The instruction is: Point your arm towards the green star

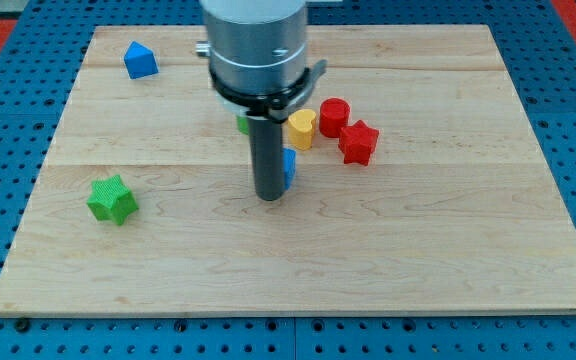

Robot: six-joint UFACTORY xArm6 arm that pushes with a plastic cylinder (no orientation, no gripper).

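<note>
On a wooden desk (448,260), my tip (270,197), which carries no claw and so grasps nothing, is seen just beside a half-hidden blue block (289,168), well apart from the green star (112,199) at the view's left, leaving an unobstructed path for pointing.

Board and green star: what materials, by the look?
Board: looks like light wood, matte, with visible grain and plank seams. Green star: probably plastic or painted wood, with solid uniform colour and no grain showing; finish hard to judge at this size.
</note>
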